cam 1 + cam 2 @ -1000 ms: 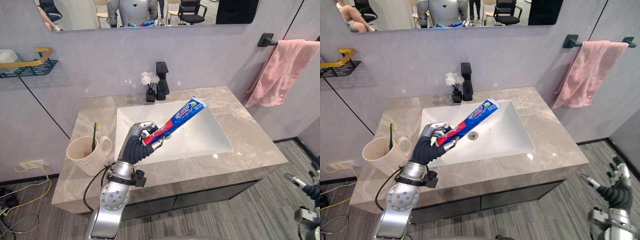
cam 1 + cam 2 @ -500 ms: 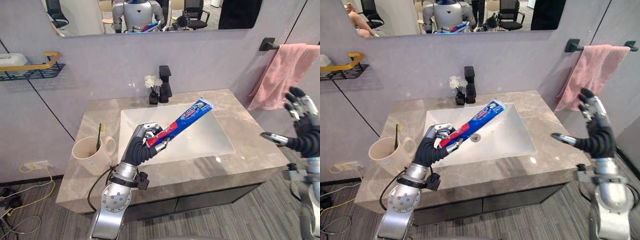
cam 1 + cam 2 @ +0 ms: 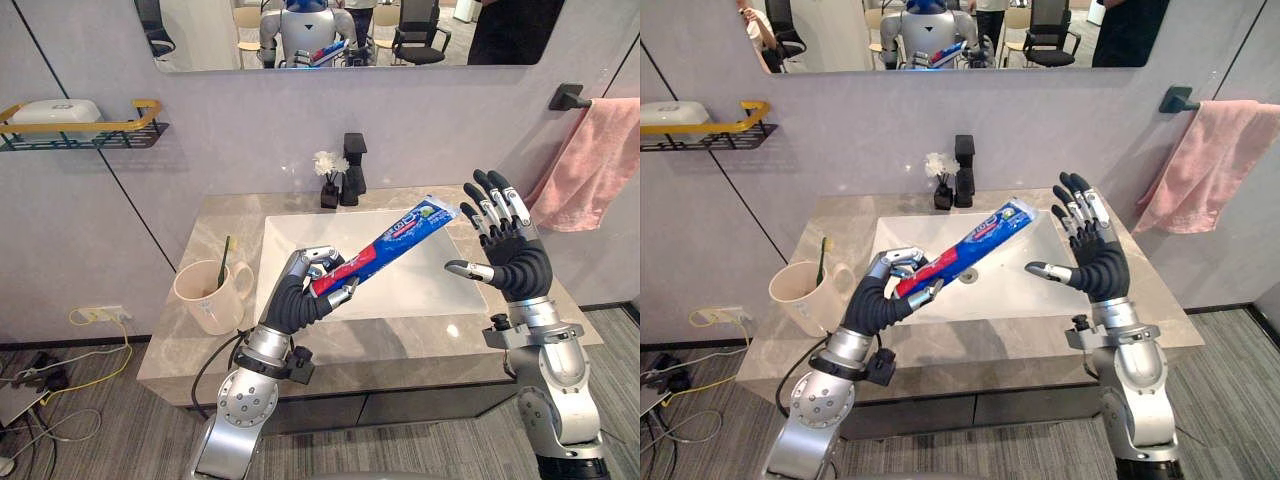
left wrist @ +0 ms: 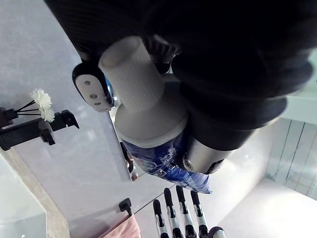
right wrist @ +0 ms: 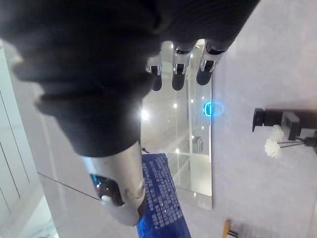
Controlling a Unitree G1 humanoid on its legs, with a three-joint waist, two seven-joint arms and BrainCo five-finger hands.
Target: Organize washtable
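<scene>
**Item:** toothpaste tube (image 3: 392, 241), blue and red, held in the air above the sink (image 3: 430, 292), clear of the table (image 3: 200, 226).

**Holder:** left hand (image 3: 308, 292), fingers and thumb curled round the tube's lower third.

**Long axis:** runs up and to the robot's right from the left hand. The capped end is low, on the wrist side, and the flat crimped end is high, pointing at the right hand (image 3: 512, 262).

**Right hand:** empty, with its fingers straight and spread and its palm turned towards the tube. It is raised just beside the crimped end. Whether they touch cannot be told.

**Likely destination:** right hand. A beige mug (image 3: 205, 296) holding a toothbrush (image 3: 222, 264) stands on the table on the robot's left, near the left hand and well apart from the right.

**Judgement:** the left hand is the nearer one to the mug. For a hand-over, the free end already faces the right palm.

**View notes:**
- The left wrist view shows the white cap (image 4: 132, 65) end-on, which the head views hide behind the fingers. It also shows the right hand's fingertips (image 4: 179, 199) beyond the tube.
- The right wrist view shows the crimped end (image 5: 159, 197) beside the thumb and the straight fingers (image 5: 178, 75).
- The head views alone give the mug.
</scene>
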